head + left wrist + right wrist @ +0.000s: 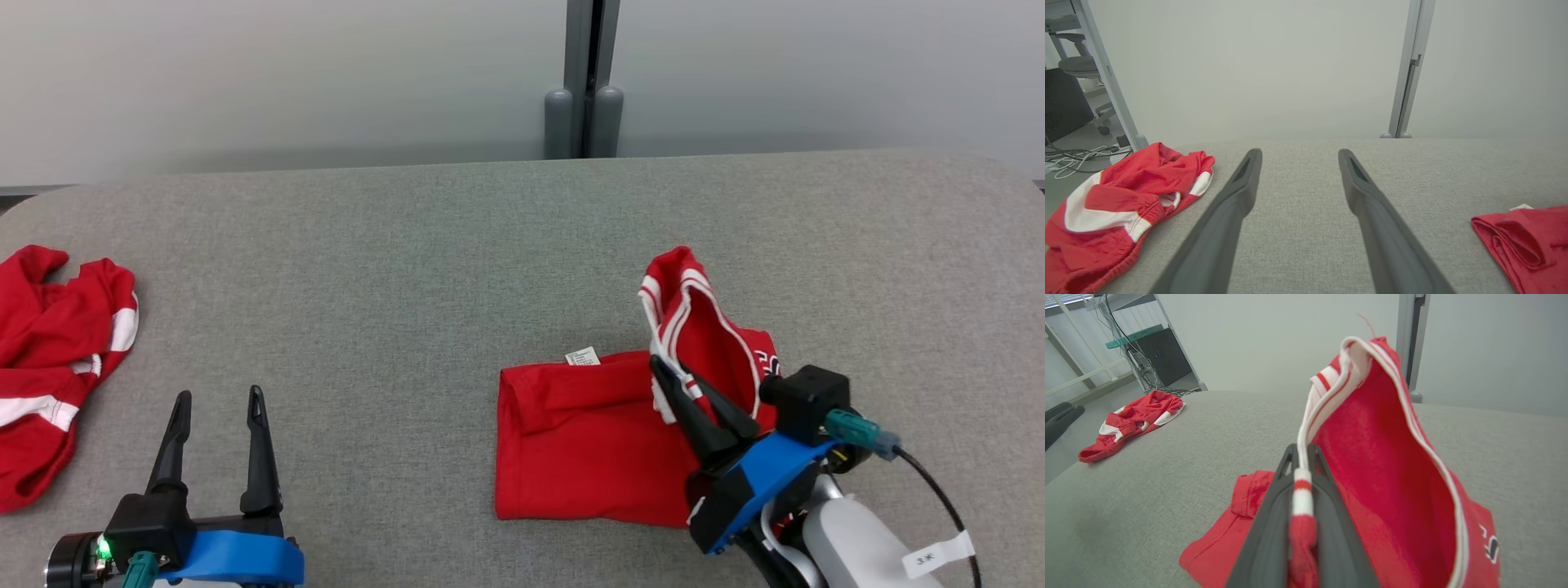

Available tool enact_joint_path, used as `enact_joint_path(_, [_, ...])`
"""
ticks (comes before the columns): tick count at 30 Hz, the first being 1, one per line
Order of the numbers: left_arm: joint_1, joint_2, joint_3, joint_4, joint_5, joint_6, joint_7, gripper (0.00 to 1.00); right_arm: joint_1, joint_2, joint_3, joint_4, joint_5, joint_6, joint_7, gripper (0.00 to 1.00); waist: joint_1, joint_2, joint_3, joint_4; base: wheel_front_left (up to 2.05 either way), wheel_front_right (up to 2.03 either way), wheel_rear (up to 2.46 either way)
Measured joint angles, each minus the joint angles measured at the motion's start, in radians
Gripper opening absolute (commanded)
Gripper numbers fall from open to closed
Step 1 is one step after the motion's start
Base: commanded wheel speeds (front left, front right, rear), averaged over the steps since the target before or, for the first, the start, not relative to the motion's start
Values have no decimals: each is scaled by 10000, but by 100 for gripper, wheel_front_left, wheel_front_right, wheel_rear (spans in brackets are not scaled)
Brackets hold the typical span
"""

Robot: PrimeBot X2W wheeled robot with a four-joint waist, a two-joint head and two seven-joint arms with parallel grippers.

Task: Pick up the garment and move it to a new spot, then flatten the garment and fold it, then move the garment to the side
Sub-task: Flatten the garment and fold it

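Right up close, your right gripper (1302,452) is clamped shut on the white-striped trim (1303,498) of the red garment (588,441), the cloth pinched flat between the two fingers. That corner is lifted: the flap (710,327) stands up off the bench (408,269) at the garment's right end, its inside facing left. The rest lies flat in a tidy rectangle near the middle of the bench, a little to your right, with its long axis running left to right and a rolled edge at its left end. So the flat body lies to the left of your right gripper, and that looks to me like the way the flap has to travel, over and down. Your left gripper (220,394) hovers high at the near left, fingers spread wide, holding nothing and touching nothing, well apart from the garment. The right arm is plainly the nearer one. A crumpled red-and-white garment (49,359) sits at the far left edge, out of the way.
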Motion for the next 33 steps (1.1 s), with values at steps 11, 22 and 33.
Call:
enact_joint_path(11, [-246, 2, -213, 35, -119, 25, 0, 100, -586, 1055, 1279, 1162, 232, -2, -132, 0, 0, 0, 281, 429, 0, 0, 0])
enact_joint_path(22, [-376, 0, -353, 113, -176, 73, 0, 100, -1229, 1210, 1459, 2165, 385, 0, -1450, 100, 0, 1, 294, 255, 0, 0, 0])
enact_joint_path(33, [-333, -2, -416, 33, -75, 61, 0, 100, -384, 167, -1714, 761, -500, 0, -1925, 100, 0, -1, -99, -251, 0, 0, 0])
